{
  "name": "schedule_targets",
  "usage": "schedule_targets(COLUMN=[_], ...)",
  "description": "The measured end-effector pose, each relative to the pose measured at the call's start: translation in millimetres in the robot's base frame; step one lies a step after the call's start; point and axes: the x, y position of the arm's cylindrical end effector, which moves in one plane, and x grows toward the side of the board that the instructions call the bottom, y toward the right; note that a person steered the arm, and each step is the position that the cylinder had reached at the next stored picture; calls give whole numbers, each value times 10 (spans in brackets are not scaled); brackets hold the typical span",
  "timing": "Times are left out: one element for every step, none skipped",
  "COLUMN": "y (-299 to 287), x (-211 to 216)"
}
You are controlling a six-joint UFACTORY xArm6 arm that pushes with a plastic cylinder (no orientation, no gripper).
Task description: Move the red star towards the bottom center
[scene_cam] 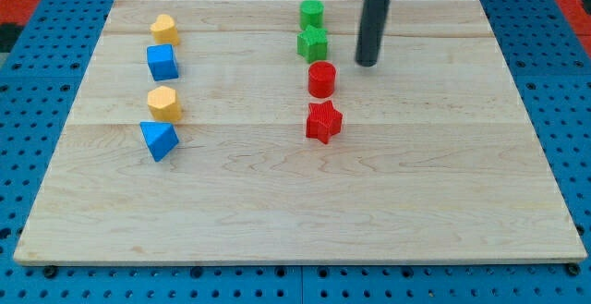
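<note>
The red star [323, 121] lies on the wooden board [416, 184], a little right of the board's middle. A red cylinder [320, 79] stands just above it. My tip [367, 63] is down on the board, up and to the right of the red star and to the right of the red cylinder. It touches no block.
A green star [312, 42] and a green cylinder [311, 13] stand above the red cylinder. At the view's left stand a yellow block [164, 29], a blue cube [162, 62], a yellow hexagon [163, 103] and a blue triangle [159, 139].
</note>
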Motion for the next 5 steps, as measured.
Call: schedule_targets(y=[-321,-669,-482,-78,50], x=[368,639,818,906,1208])
